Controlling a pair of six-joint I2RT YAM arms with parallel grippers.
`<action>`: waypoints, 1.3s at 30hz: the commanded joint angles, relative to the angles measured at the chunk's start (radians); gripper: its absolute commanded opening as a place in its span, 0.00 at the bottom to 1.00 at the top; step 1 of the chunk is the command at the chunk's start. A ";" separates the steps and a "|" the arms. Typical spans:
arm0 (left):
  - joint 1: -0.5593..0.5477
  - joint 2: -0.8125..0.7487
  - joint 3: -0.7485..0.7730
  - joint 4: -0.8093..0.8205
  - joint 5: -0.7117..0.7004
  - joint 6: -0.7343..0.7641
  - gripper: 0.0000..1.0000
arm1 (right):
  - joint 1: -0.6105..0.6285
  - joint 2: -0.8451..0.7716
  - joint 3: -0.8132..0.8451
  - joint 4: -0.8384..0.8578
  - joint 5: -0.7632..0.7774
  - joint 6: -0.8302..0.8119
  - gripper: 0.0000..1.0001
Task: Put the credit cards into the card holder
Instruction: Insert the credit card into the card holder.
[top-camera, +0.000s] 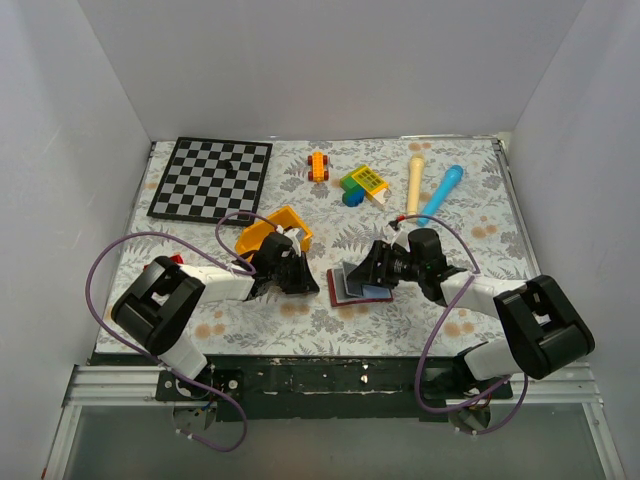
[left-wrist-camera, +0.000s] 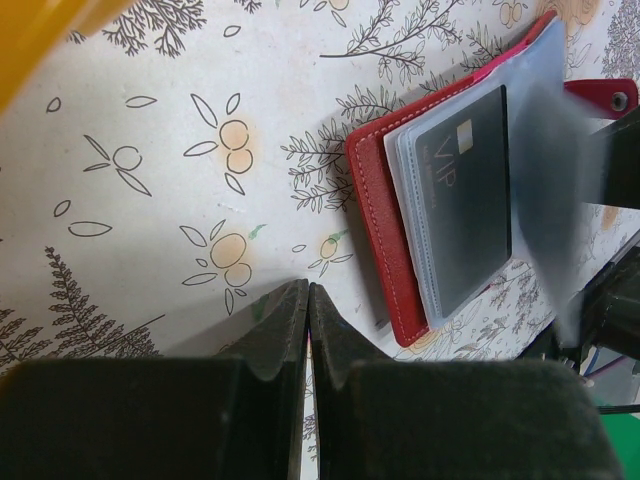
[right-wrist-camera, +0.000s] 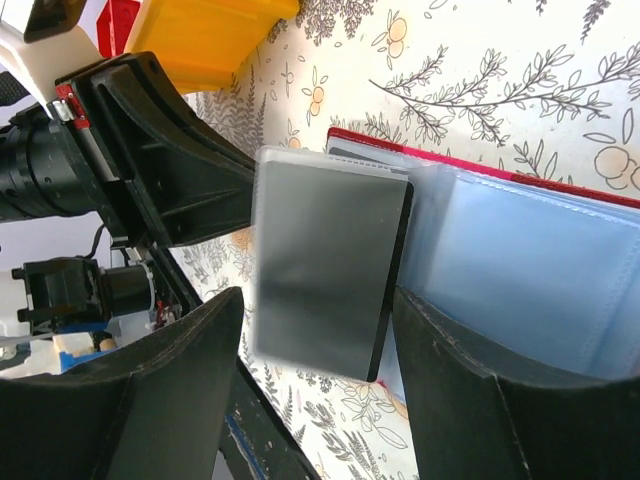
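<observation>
Card holder (top-camera: 357, 287) placement: it is laid open and flat on the tabletop (top-camera: 330, 330) between the two arms, where either can reach it.
Tabletop: it is covered with a leaf-and-flower print. The work is confined to the near middle, well apart from the things along the back.
Chessboard (top-camera: 212, 178): it lies at the far left corner, clear of both arms, and no part in the task is judged for it.
Yellow bin (top-camera: 276, 230): it is seen just behind the left arm's wrist and is not the target for the cards.
Right pincer (right-wrist-camera: 318, 300): the jaws are spread wide over the holder and no clamping is visible. A clear leaf (left-wrist-camera: 555, 200) of the holder stands raised between them. It is apparently propped against one finger so that the pockets beneath are exposed, though contact cannot be confirmed.
Left pincer (left-wrist-camera: 308, 292): the jaws are nearly touching with nothing between them. The tips are low to the tabletop, just beside the holder's red edge. This is judged to be a stop against the holder sliding.
Credit cards (left-wrist-camera: 470, 190): one black card marked VIP is seated in a pale blue pocket lying flat. A second dark card (right-wrist-camera: 325, 270) is seen inside the raised leaf. No loose card is made out on the tabletop from above, so the filling is judged to be nearly done.
Snap tab (left-wrist-camera: 600, 97): it is unfastened and lies out beyond the right edge, so the holder is not yet closed.
</observation>
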 joint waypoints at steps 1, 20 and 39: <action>0.003 0.017 -0.009 -0.030 -0.008 0.012 0.00 | -0.009 0.003 -0.010 0.070 -0.033 0.013 0.69; 0.003 0.014 0.006 -0.039 -0.008 0.024 0.00 | -0.013 -0.120 0.038 -0.215 0.154 -0.079 0.67; -0.022 0.028 0.052 -0.053 0.000 0.027 0.00 | -0.021 -0.307 0.082 -0.601 0.555 -0.185 0.65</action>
